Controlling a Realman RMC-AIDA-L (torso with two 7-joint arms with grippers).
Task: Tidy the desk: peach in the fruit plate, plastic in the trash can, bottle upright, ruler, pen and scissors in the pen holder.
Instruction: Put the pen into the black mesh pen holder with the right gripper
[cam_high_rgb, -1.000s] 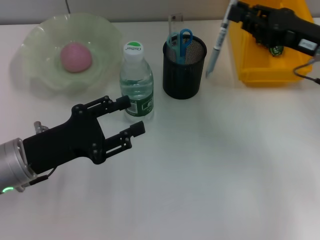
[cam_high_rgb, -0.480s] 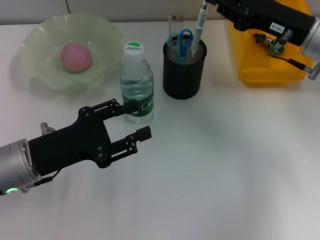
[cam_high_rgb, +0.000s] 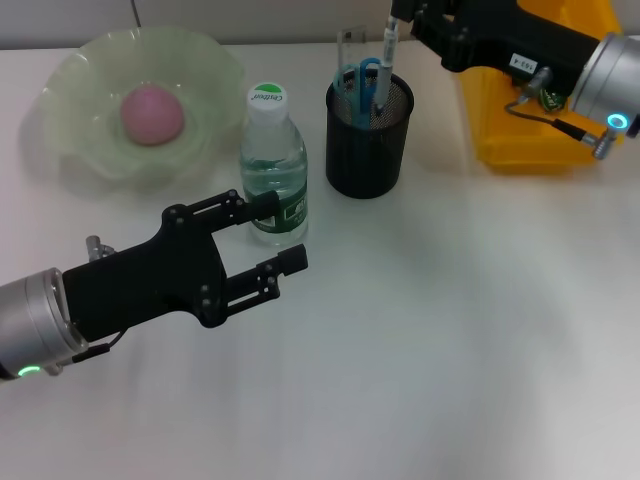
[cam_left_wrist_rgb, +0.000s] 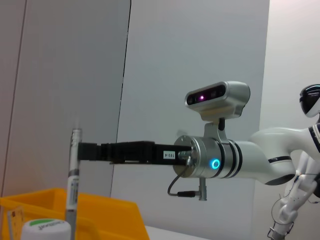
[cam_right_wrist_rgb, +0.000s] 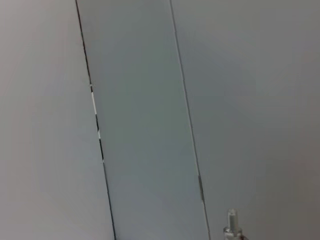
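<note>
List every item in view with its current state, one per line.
peach: in the fruit plate
bottle: upright, capped
pen: tip inside the pen holder, gripped by the right tool
scissors: in the holder
ruler: in the holder
left tool: open, beside the bottle

Pen holder (cam_high_rgb: 369, 135): black metal mesh, matt. Bottle (cam_high_rgb: 273, 165): clear glossy plastic, paper-like green label, white smooth cap. Fruit plate (cam_high_rgb: 80, 110): pale green translucent glass-like ware, glossy, wavy rim. Peach (cam_high_rgb: 152, 113): pink, matt skin. Trash can (cam_high_rgb: 530, 140): yellow smooth plastic. Scissors (cam_high_rgb: 371, 78): blue plastic handles. Ruler (cam_high_rgb: 349, 45): clear plastic. Desk (cam_high_rgb: 450, 330): white, smooth, matt. Left gripper (cam_high_rgb: 268, 238): matt black, wrist brushed metal.
</note>
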